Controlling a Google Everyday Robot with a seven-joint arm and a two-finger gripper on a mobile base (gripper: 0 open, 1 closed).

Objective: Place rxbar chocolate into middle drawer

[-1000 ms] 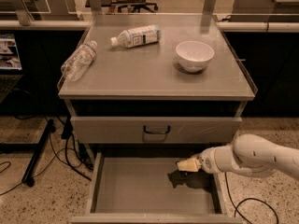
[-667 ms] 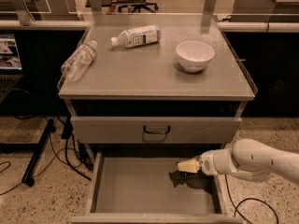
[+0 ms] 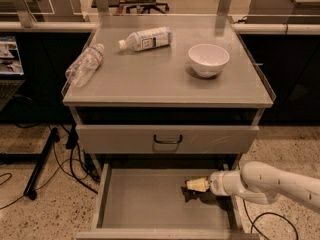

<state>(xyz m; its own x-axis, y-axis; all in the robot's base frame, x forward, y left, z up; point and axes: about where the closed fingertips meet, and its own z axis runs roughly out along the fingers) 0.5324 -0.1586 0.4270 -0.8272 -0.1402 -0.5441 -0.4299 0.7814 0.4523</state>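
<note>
The middle drawer (image 3: 140, 199) is pulled out at the bottom of the cabinet, and its flat grey floor shows. My gripper (image 3: 196, 185) reaches in from the right, low over the right half of the drawer floor. A small dark shape (image 3: 192, 195) lies directly under the gripper tip. It may be the rxbar chocolate or only a shadow; I cannot tell which, or whether it is held.
On the cabinet top are a clear plastic bottle (image 3: 84, 65) lying at the left, a labelled bottle (image 3: 146, 38) lying at the back and a white bowl (image 3: 208, 60) at the right. A shut drawer front with a black loop handle (image 3: 167, 139) sits above the open drawer. Cables (image 3: 70, 169) lie on the floor at the left.
My gripper and forearm have sunk a little lower into the open drawer, with the dark shape staying under the tip. Nothing on the cabinet top has moved.
</note>
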